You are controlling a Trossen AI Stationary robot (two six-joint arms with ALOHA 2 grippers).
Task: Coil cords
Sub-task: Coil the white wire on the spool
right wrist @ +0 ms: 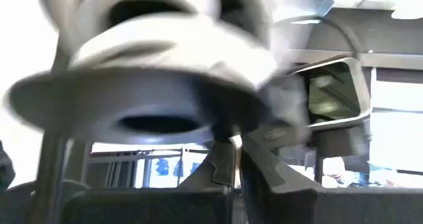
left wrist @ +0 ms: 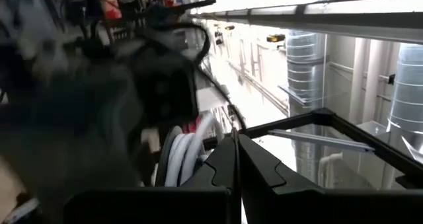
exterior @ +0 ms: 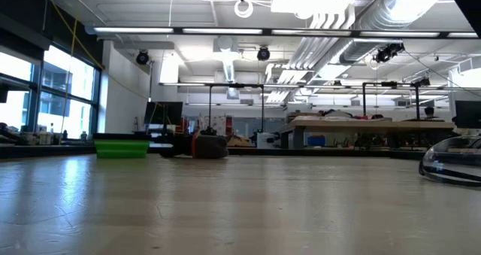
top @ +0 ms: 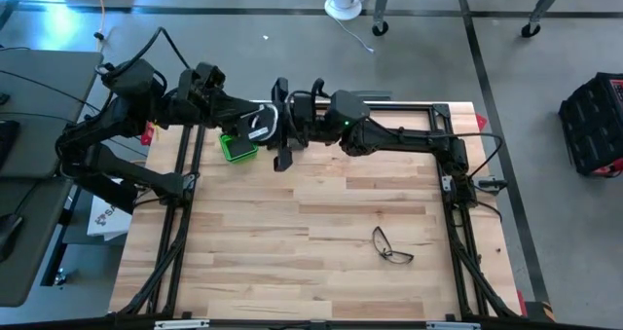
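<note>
Although the winding looks nearly complete, I judge the task not yet closed out, since the reel [top: 257, 126] hangs in the air between my two grippers rather than resting on the table [top: 311, 262].

Reel: small, round, black, with a white mark on its face. It sits in the upper centre-left of the high view, just above and right of the green box [top: 237, 148].

Cord [left wrist: 188, 159]: white, lying in neat turns side by side around the reel, as my left wrist view shows. My right wrist view shows pale turns [right wrist: 165, 39] stacked over a dark flange, very close to the camera. I see no loose tail trailing onto the table in the high view; a short free end may be hidden between the grippers.

Left gripper [top: 243, 119]: reaches in from the upper left of the high view, fingers together, at the reel's left side. I cannot confirm from these views that it pinches the reel or the cord.

Right gripper [top: 281, 126]: reaches in from the right, fingers together, at the reel's right side. Contact likewise unconfirmed.

Remaining, in my judgement: tuck any last end, then set the reel down.

Elsewhere: a pair of glasses [top: 391, 246] lies in the lower right of the table, well apart from the work. In the low view the green box [exterior: 122, 145] shows at far left on the table.
</note>
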